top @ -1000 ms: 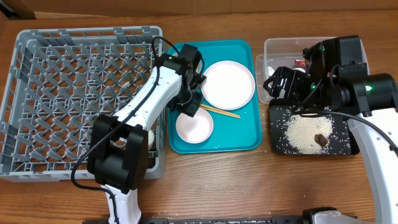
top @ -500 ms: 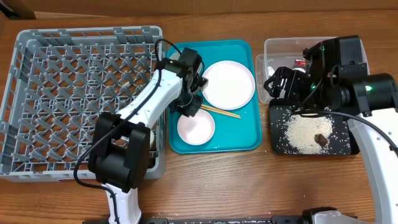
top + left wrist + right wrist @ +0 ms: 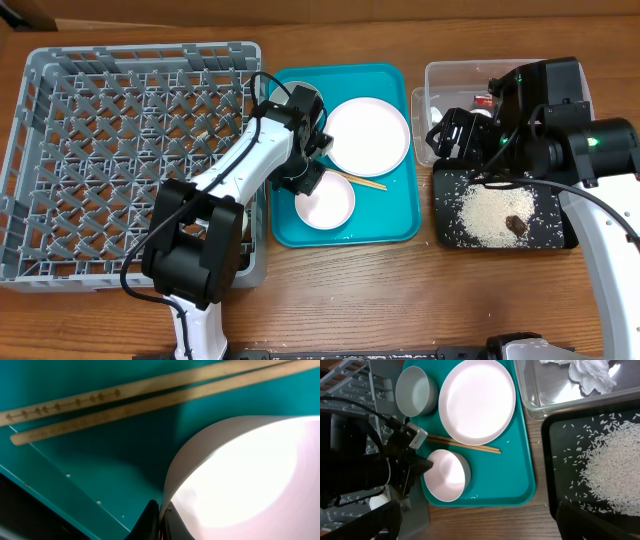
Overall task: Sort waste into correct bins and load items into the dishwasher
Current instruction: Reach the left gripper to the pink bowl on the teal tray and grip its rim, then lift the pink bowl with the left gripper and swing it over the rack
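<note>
My left gripper (image 3: 308,182) (image 3: 161,521) is shut on the rim of the pinkish-white bowl (image 3: 326,204) (image 3: 447,476), which is tilted on the teal tray (image 3: 385,215). The wooden chopsticks (image 3: 356,180) (image 3: 125,402) lie just beyond it, below the round white plate (image 3: 367,137). The pale grey bowl (image 3: 416,391) sits at the tray's far left corner. My right gripper (image 3: 447,135) (image 3: 480,525) is open and empty, held above the clear tub (image 3: 448,75) and black tray (image 3: 455,230). The tissue (image 3: 585,372) lies in the tub. Rice (image 3: 490,210) and a brown lump (image 3: 517,224) lie on the black tray.
The grey dish rack (image 3: 60,160) fills the left side of the table, and a small white cup (image 3: 241,218) stands near its right wall. A bit of red wrapper (image 3: 483,101) shows in the tub behind the right arm. Bare wood runs along the front.
My left gripper has moved down and closed on the rim of the pinkish-white bowl. The right arm has not moved.
</note>
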